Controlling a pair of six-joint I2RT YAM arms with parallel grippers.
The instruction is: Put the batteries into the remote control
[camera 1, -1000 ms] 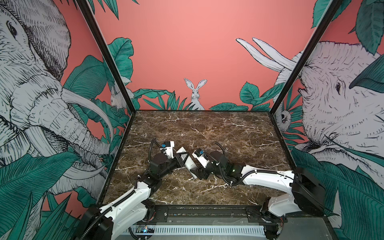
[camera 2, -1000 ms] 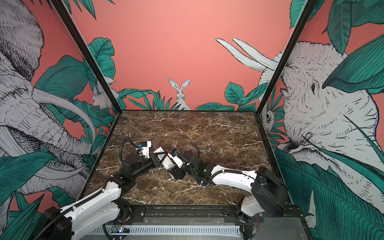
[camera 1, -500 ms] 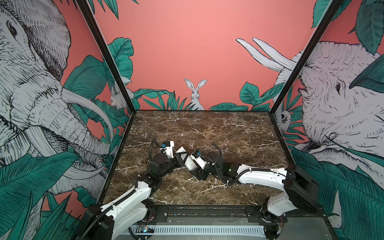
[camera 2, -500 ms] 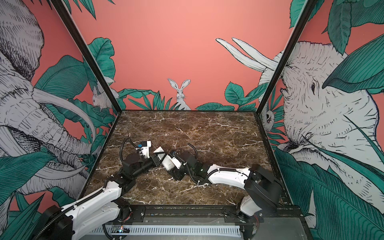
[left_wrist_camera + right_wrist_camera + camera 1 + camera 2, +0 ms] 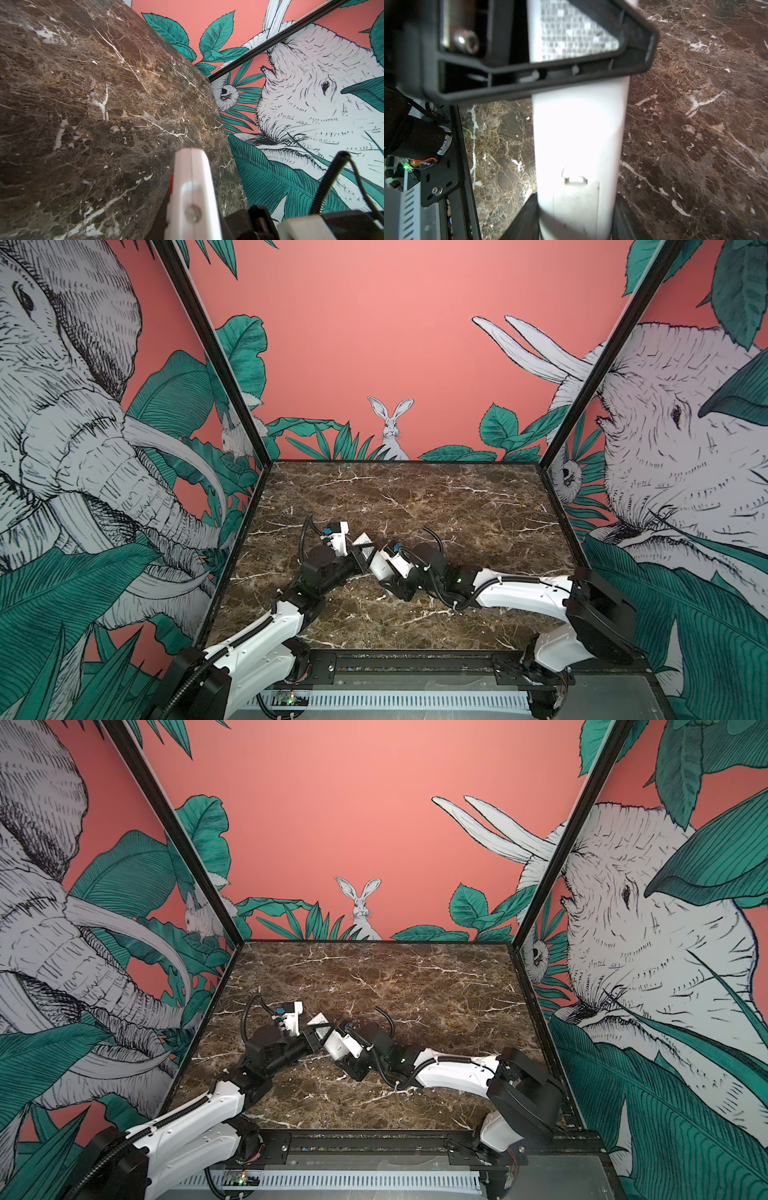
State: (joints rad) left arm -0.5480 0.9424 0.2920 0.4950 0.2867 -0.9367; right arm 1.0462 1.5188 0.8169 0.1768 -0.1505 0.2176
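Right wrist view shows the remote control (image 5: pixel 579 133) apparently lifted off the table, its plain white back to the camera and its battery cover (image 5: pixel 576 207) shut under its latch (image 5: pixel 574 177). The right gripper (image 5: pixel 575 216) straddles the cover end with a finger close on each edge, but I cannot tell whether they press yet. The left gripper (image 5: pixel 195 220) is clamped narrow on the other end, near a red button. No batteries appear in any view. The risk, as I judge it, is that two grips on one rigid body fight each other. A misaligned pull may twist the remote out of a jaw and drop it onto the stone. Fingers pinching the cover's sides could also jam it against sliding off. Below lies a glossy brown marble tabletop (image 5: pixel 415 497) with white veins, which looks hard and slippery. It is boxed by black posts (image 5: pixel 208 352) and coral walls painted with elephants, green leaves and a rabbit (image 5: pixel 390 427).
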